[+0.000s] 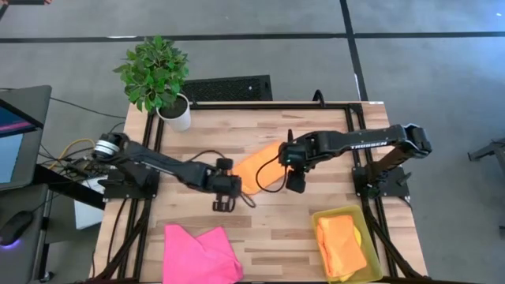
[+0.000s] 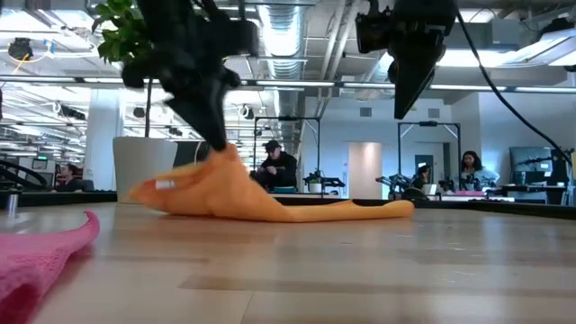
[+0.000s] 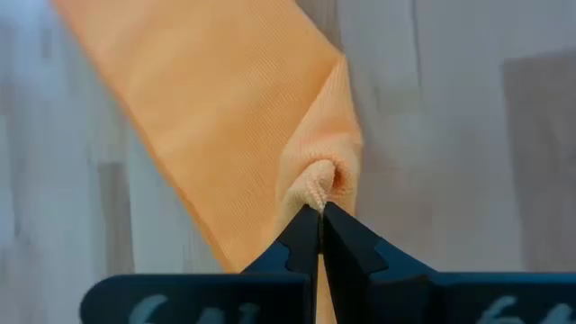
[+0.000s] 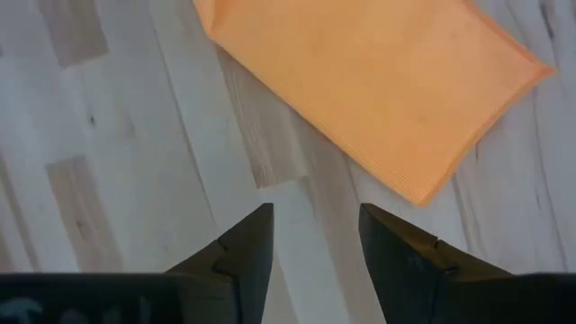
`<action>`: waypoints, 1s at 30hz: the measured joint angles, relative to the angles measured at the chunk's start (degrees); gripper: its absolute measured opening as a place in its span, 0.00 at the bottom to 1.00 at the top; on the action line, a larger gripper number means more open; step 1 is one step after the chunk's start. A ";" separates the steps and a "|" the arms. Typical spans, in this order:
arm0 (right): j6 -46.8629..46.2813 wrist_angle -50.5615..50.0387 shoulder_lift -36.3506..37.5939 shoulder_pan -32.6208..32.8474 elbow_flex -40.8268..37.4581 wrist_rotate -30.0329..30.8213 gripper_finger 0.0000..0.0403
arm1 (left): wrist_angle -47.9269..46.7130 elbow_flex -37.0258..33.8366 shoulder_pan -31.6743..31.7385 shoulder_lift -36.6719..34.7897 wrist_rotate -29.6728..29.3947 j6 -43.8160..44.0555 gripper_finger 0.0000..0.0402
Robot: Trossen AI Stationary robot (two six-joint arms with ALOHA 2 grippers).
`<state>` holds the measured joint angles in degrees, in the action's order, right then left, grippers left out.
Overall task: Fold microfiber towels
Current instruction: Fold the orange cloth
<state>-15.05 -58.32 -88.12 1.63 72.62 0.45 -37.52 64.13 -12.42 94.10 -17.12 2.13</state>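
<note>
An orange towel point(image 1: 259, 169) lies folded in the middle of the table; it also shows in the low view point(image 2: 297, 207). My left gripper point(image 1: 233, 186) stands at its left end, pointing down and shut on the cloth point(image 3: 270, 108). My right gripper point(image 1: 296, 184) hangs open and empty above the table just past the towel's right end, clear of the cloth point(image 4: 378, 81). A hot pink towel point(image 1: 201, 254) lies crumpled at the near edge. Another orange towel point(image 1: 341, 243) lies in the yellow bin point(image 1: 375, 260), with a bit of yellow cloth point(image 1: 360, 235) beside it. My left gripper pinches a small bunched fold at the orange towel's edge point(image 3: 317, 183) between its two fingertips point(image 3: 306, 236). The fingers come from above, pointing down. That end is drawn up into a peak point(image 2: 225, 160); the rest of the towel lies on the table.
A potted plant point(image 1: 162, 83) stands at the table's far left corner. The yellow bin stands at the near right corner. Bare wood shows between the pink towel and the bin. People stand in the room beyond the table point(image 2: 274, 166).
</note>
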 joint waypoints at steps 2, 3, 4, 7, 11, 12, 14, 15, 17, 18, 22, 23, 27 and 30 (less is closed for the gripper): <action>-0.01 0.05 0.66 -0.20 0.02 0.04 0.46 | -0.59 2.39 1.16 3.41 0.55 -3.43 0.00; -0.01 -0.08 1.01 -0.24 0.02 0.04 0.46 | -0.80 3.91 1.71 4.97 0.66 -4.88 0.00; 0.00 -0.18 1.25 -0.24 0.02 0.08 0.46 | -0.83 5.60 2.36 6.34 0.65 -6.31 0.00; -0.02 -0.50 2.06 -0.26 0.00 0.10 0.46 | -0.75 11.00 4.30 9.83 0.89 -10.30 0.00; -0.09 -1.97 3.89 -0.24 0.04 2.45 0.46 | -0.68 18.14 6.67 13.51 1.83 -16.95 0.00; -0.09 -2.77 4.50 -0.24 0.02 3.18 0.46 | -0.66 19.73 7.15 14.41 1.83 -18.90 0.00; -0.23 -3.60 6.04 -0.26 0.02 4.76 0.46 | -0.64 22.37 8.12 16.09 1.87 -22.09 0.00; -0.50 -4.17 6.81 -0.26 0.02 5.50 0.46 | -0.69 23.63 8.57 16.96 2.07 -23.56 0.00; -1.17 -5.31 8.38 -0.26 0.02 6.78 0.46 | 0.09 25.86 9.55 18.69 3.22 -26.32 0.00; -1.49 -5.55 9.17 -0.26 0.02 7.19 0.46 | -0.01 26.84 10.01 19.44 3.34 -27.61 0.00; -1.62 -6.58 12.17 -0.26 0.02 7.23 0.46 | 0.43 30.67 11.40 23.34 3.31 -32.53 0.00; -1.62 -6.64 12.84 -0.26 0.02 7.21 0.46 | 0.47 31.60 11.73 24.30 3.32 -33.45 0.00; -1.62 -7.29 15.09 -0.26 0.02 7.22 0.46 | 1.17 35.51 13.12 27.22 3.25 -35.39 0.00; -1.62 -8.21 16.47 -0.15 0.02 7.23 0.46 | 1.35 37.47 14.56 28.11 3.43 -35.59 0.00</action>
<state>-16.67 -66.54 -71.65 1.48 72.64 7.68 -36.17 101.60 2.14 122.21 -13.69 -33.45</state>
